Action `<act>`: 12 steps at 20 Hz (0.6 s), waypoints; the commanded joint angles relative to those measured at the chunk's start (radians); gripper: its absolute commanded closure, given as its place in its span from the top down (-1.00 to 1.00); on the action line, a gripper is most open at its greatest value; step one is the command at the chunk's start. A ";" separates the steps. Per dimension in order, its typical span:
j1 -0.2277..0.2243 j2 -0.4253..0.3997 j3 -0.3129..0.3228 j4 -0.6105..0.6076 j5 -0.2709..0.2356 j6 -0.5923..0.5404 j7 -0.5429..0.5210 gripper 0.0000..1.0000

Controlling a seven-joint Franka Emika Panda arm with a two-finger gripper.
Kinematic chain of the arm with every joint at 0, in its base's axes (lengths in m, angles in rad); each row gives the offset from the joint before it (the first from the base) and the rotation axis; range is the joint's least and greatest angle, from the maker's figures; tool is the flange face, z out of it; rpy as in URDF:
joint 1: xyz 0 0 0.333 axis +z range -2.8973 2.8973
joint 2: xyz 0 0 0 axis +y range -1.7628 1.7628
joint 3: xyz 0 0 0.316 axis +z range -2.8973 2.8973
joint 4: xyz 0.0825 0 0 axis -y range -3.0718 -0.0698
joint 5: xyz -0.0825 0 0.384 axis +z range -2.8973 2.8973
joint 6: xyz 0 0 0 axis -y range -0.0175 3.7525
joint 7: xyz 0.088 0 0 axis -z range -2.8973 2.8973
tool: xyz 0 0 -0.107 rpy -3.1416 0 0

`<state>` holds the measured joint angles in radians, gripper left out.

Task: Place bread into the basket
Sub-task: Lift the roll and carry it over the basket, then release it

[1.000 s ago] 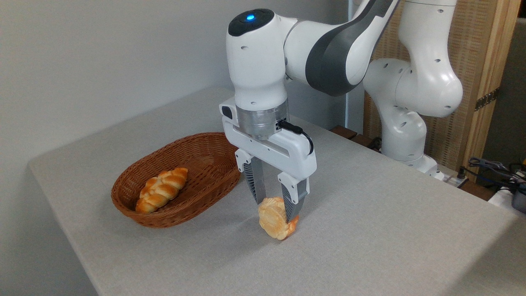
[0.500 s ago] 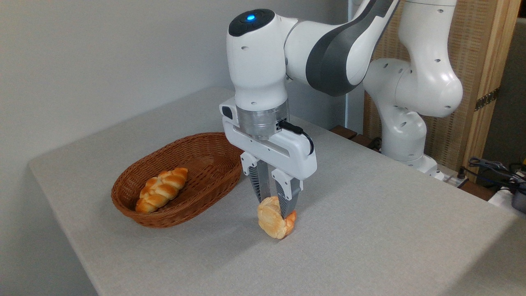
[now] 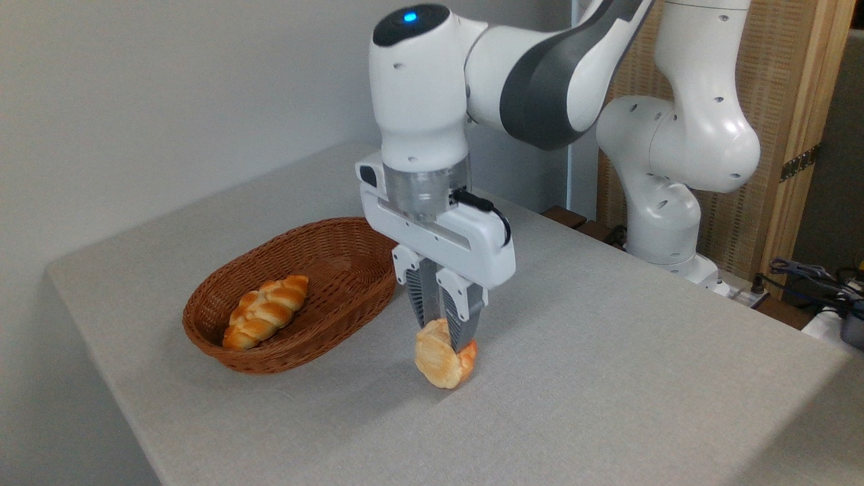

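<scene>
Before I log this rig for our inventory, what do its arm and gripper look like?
A glossy white arm with rounded joints, a dark grey panel and a blue light on top. A black cable loops to the white gripper, which has grey ribbed fingers.

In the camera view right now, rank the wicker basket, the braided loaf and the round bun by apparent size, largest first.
1. Wicker basket
2. Braided loaf
3. Round bun, held edge-on and nearer the camera, so its gap with the loaf is unsure.
</scene>
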<state>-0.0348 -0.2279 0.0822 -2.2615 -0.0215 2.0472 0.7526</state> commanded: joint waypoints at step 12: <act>-0.048 0.153 -0.249 0.490 -0.143 -0.411 -0.185 0.04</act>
<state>-0.0739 -0.1565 -0.0727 -1.8358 -0.1394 1.6205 0.6671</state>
